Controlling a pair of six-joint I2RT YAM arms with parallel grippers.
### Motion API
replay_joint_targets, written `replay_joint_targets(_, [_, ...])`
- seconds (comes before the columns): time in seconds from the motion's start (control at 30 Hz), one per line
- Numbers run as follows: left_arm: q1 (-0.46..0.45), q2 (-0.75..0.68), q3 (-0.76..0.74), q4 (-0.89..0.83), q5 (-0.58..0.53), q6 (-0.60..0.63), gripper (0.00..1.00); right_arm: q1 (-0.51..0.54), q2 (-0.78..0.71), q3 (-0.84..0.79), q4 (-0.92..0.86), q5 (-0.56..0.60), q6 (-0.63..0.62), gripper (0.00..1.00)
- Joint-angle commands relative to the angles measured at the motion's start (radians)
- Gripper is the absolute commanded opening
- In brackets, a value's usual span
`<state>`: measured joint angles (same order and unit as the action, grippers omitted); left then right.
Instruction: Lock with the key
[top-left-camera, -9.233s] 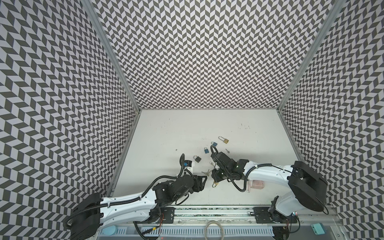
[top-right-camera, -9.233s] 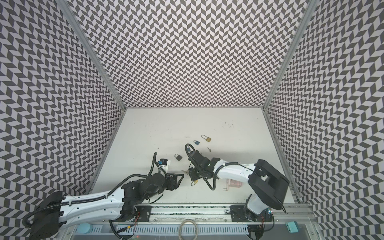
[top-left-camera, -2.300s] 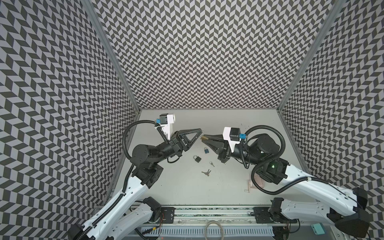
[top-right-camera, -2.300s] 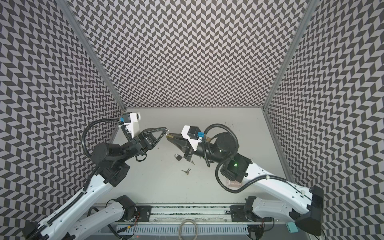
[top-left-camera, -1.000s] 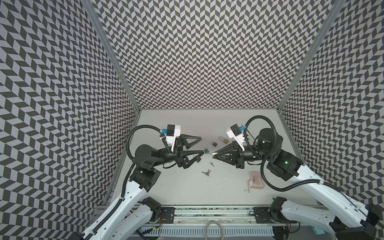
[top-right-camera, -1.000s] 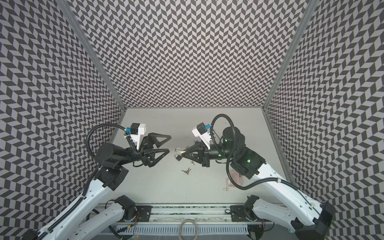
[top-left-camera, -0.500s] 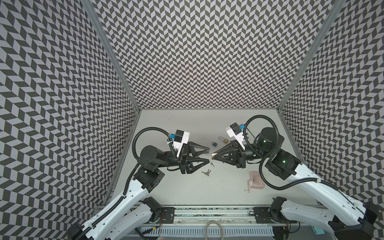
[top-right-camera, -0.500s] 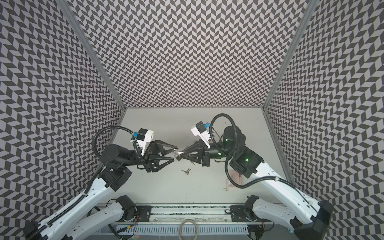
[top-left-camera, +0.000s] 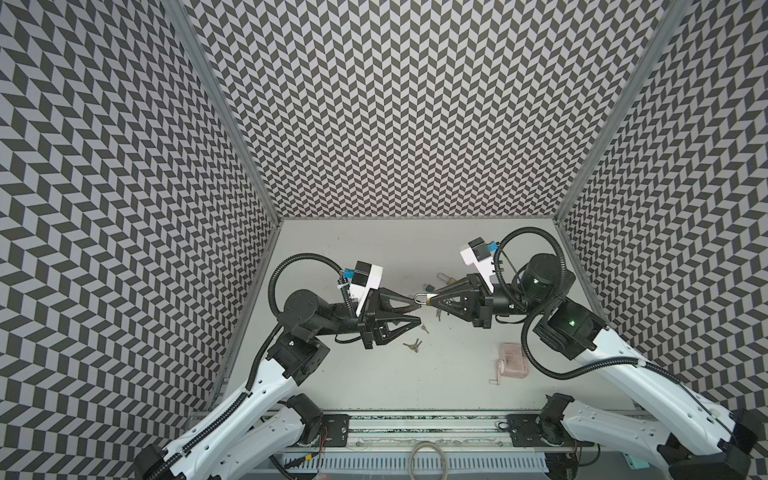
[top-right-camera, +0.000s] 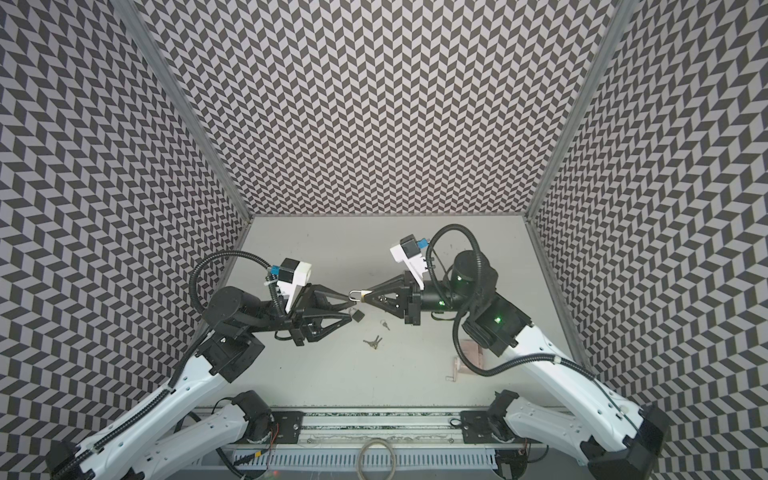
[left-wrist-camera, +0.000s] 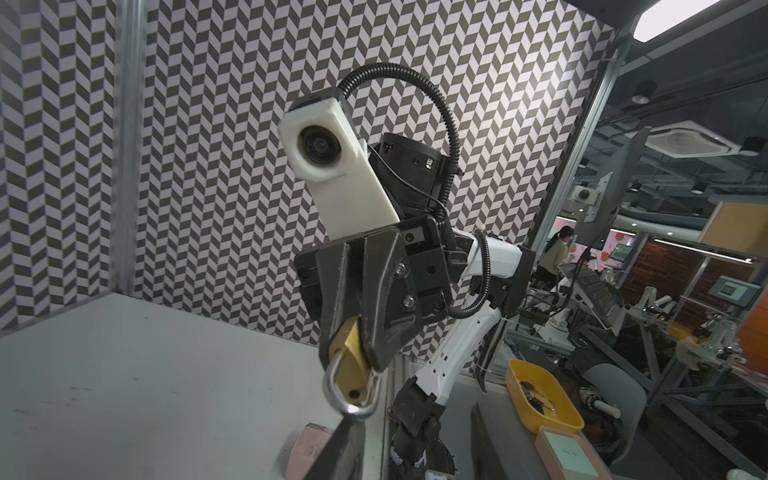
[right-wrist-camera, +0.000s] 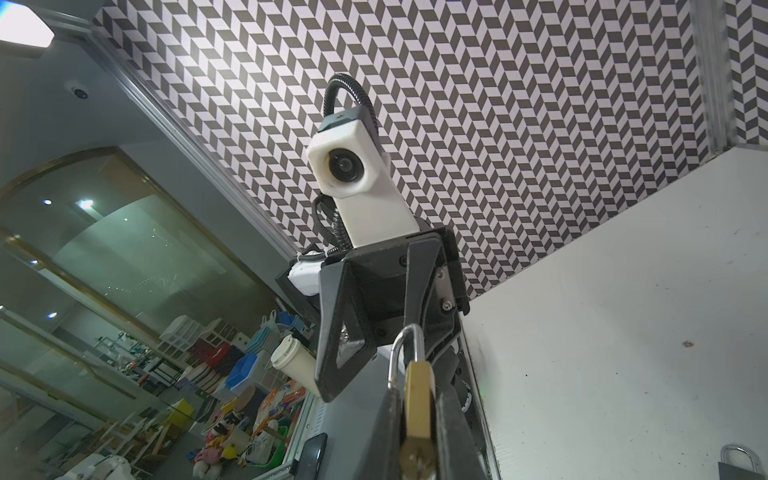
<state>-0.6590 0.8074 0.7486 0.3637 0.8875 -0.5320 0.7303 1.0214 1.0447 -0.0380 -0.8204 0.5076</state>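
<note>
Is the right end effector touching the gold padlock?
Touching. The left wrist view shows the right end effector clamped on the gold padlock, with its brass body squeezed between the closed jaws.

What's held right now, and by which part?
Right gripper pinches the padlock by its brass body, shackle sticking out. Left gripper is open and holds nothing; one fingertip is near the shackle.

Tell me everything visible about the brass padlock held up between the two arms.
The brass padlock is small, with a gold-coloured metal body and a silver U-shaped shackle. It hangs in the air above the table, its body clamped between the right hand's fingers, with the shackle pointing toward the left hand. In the left wrist view, one left fingertip meets the shackle loop.
</note>
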Motion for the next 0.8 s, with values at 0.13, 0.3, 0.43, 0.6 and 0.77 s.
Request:
replay_joint_targets(0.13, [0.029, -0.033, 0.057, -0.104, -0.176, 0.043, 0.74, -0.003, -0.032, 0.003, -0.026, -0.017, -0.042, 0.0])
replay_joint_targets(0.3, [0.059, -0.01, 0.055, -0.105, -0.187, 0.012, 0.8, -0.003, -0.053, -0.006, -0.006, -0.052, -0.061, 0.0])
replay_joint_targets(0.43, [0.059, 0.018, 0.048, -0.036, -0.116, -0.03, 0.82, -0.004, -0.055, -0.013, 0.001, -0.059, -0.074, 0.0])
replay_joint_targets(0.6, [0.035, 0.054, 0.05, 0.043, -0.044, -0.079, 0.81, -0.003, -0.042, -0.014, 0.003, -0.071, -0.091, 0.0])
replay_joint_targets(0.77, [0.018, 0.059, 0.046, 0.045, -0.05, -0.074, 0.56, -0.003, -0.047, -0.021, 0.022, -0.08, -0.088, 0.0])
